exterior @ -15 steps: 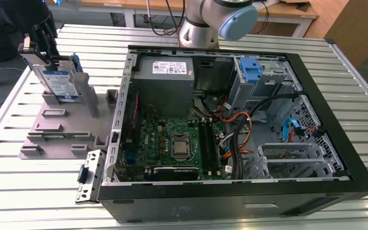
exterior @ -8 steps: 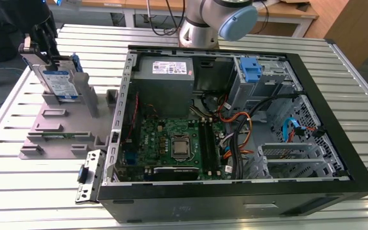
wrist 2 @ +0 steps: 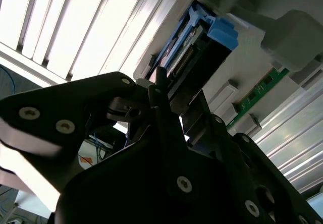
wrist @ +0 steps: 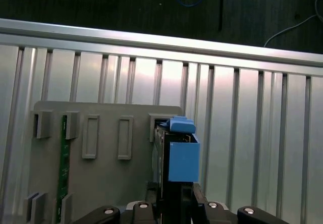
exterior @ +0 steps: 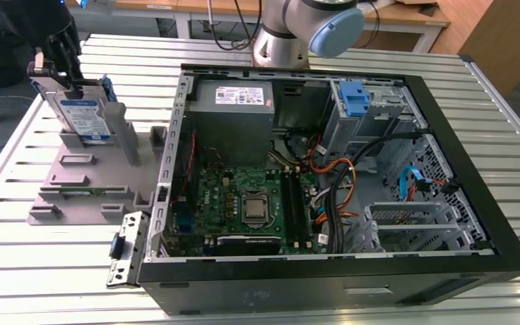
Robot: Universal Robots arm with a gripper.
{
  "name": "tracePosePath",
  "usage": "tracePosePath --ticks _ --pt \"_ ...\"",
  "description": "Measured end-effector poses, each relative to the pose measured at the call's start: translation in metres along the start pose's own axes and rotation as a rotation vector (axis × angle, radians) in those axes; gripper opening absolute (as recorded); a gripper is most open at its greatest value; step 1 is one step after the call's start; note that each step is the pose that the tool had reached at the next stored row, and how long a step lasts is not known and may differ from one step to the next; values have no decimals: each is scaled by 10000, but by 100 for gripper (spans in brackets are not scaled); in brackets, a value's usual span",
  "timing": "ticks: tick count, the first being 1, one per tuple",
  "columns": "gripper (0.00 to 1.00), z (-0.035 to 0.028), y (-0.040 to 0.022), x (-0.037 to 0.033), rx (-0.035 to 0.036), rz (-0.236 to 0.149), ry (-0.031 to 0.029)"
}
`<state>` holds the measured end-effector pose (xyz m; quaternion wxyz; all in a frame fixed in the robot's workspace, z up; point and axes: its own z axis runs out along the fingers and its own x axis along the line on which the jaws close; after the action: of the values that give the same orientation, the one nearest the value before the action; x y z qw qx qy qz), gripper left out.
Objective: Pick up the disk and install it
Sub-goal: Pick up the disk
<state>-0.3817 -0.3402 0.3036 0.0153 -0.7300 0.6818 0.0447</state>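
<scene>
Standing on edge in a slot of the grey fixture [exterior: 70,183] at the upper left of the exterior view, beside the open computer case [exterior: 332,284], the disk [exterior: 83,112] offers both flat faces, so the gripper [wrist: 174,192] straddles it with jaws closed narrowly on them.

The arm [exterior: 283,30] is seen as a grey joint with a pale blue cap, at the top middle of the exterior view. The claw [exterior: 59,71] is held far to that view's left, pointed downward. In the second wrist view its black fingers [wrist 2: 160,85] are clamped on the upright disk [wrist 2: 202,42].
</scene>
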Motion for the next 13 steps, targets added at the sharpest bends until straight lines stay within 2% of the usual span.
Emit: tracePosePath --ticks 11,13 --pt "36 1 -3 0 2 2 -1" --pt "36 1 -3 0 16 172 -7"
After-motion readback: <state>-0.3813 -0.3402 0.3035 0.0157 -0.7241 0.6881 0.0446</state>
